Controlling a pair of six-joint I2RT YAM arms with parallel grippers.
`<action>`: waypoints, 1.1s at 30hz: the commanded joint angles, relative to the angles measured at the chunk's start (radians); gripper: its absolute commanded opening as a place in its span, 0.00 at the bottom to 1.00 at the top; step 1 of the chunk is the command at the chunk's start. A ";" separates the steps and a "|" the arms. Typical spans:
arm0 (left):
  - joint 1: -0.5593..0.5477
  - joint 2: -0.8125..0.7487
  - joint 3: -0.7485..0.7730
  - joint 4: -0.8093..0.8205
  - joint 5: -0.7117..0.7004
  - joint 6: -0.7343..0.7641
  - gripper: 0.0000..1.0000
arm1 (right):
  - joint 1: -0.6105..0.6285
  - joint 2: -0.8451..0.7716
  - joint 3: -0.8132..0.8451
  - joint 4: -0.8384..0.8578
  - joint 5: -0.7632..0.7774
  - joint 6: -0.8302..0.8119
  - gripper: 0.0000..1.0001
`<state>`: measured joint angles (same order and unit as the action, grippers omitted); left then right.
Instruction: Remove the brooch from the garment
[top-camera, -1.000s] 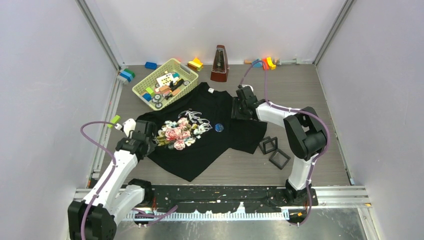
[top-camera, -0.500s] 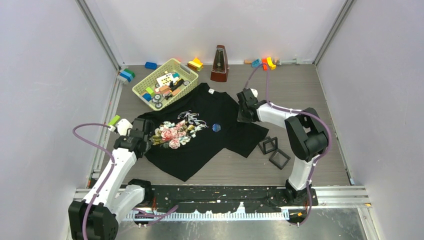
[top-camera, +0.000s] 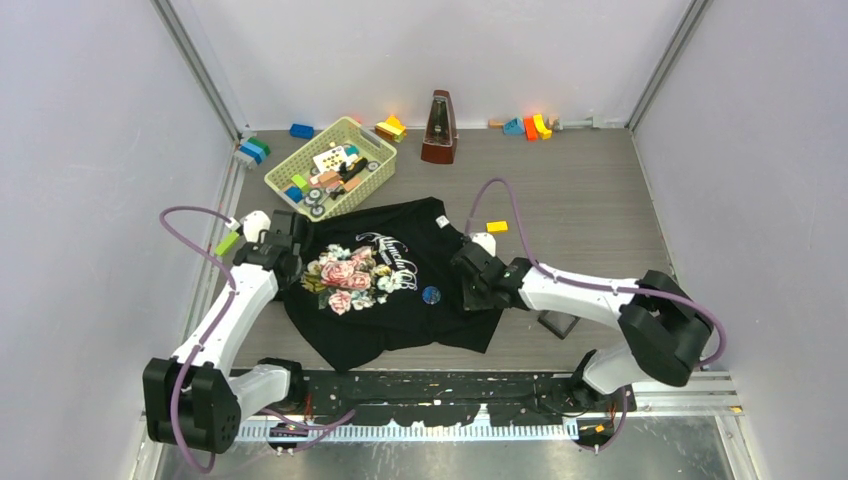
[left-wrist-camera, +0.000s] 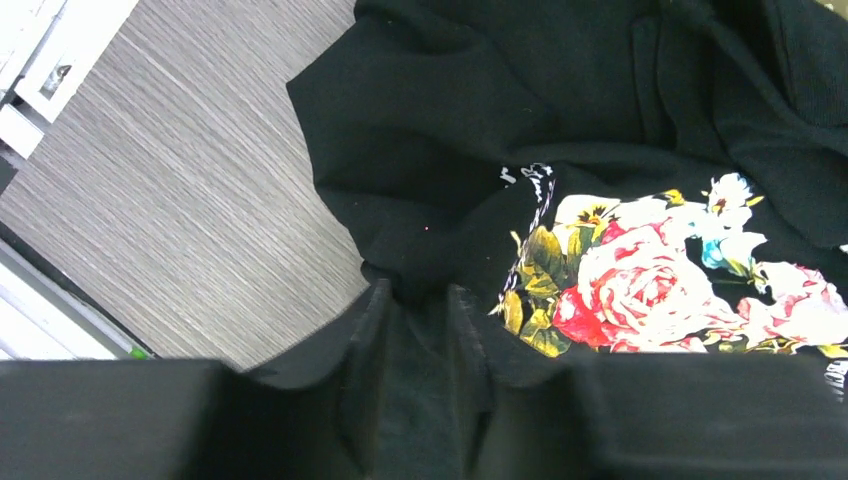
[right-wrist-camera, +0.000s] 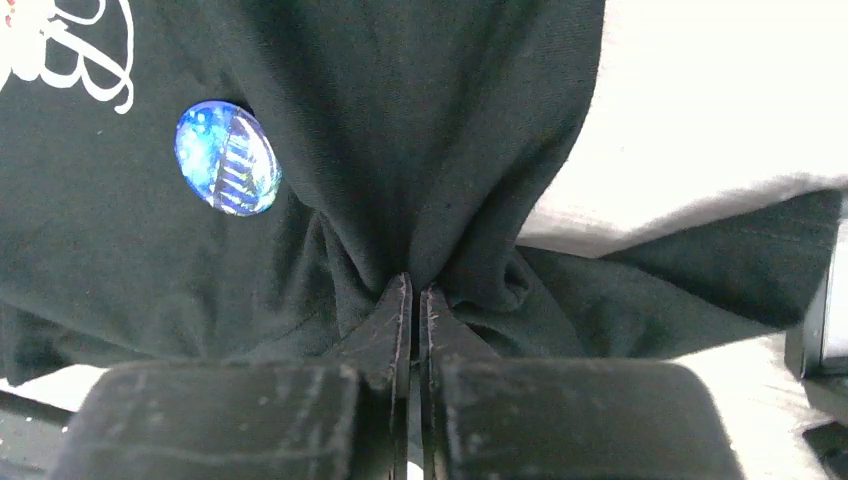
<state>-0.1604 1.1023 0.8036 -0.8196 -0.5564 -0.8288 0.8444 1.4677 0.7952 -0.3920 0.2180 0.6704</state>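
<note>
Pinching garment (right-wrist-camera: 420, 150), right end effector (right-wrist-camera: 414, 300), brooch (right-wrist-camera: 227, 158) nearby (not touching)

Garment (top-camera: 390, 305): black knit cloth, matt, with a fine weave visible in the right wrist view. The rose print at its 9 o'clock side is flat, matt ink.
Brooch (right-wrist-camera: 227, 158): blue domed face, glossy and glass-like.
Table (top-camera: 590, 200): grey wood-grain surface, matt, finely streaked.
Basket (top-camera: 375, 135), at the table's 11 o'clock: pale yellow plastic lattice, smooth.
Metronome (top-camera: 438, 128), at 12 o'clock: brown, polished wood look.
Right gripper (right-wrist-camera: 415, 300): matt black fingers, scuffed and grainy.
Left gripper (left-wrist-camera: 418, 300): matt black fingers, too blurred to grade.
</note>
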 joint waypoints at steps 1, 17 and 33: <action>-0.006 -0.006 0.038 -0.004 -0.056 0.048 0.40 | 0.023 -0.103 -0.027 -0.023 0.054 0.075 0.11; -0.495 0.078 0.166 0.185 0.078 0.362 0.89 | 0.002 0.027 0.389 -0.063 0.096 -0.258 0.65; -0.550 0.055 -0.032 0.449 0.667 0.400 0.67 | -0.041 0.103 0.319 -0.063 -0.159 -0.133 0.62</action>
<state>-0.6731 1.1950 0.8040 -0.4873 -0.0357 -0.4362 0.7967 1.6642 1.2049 -0.4656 0.1707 0.4850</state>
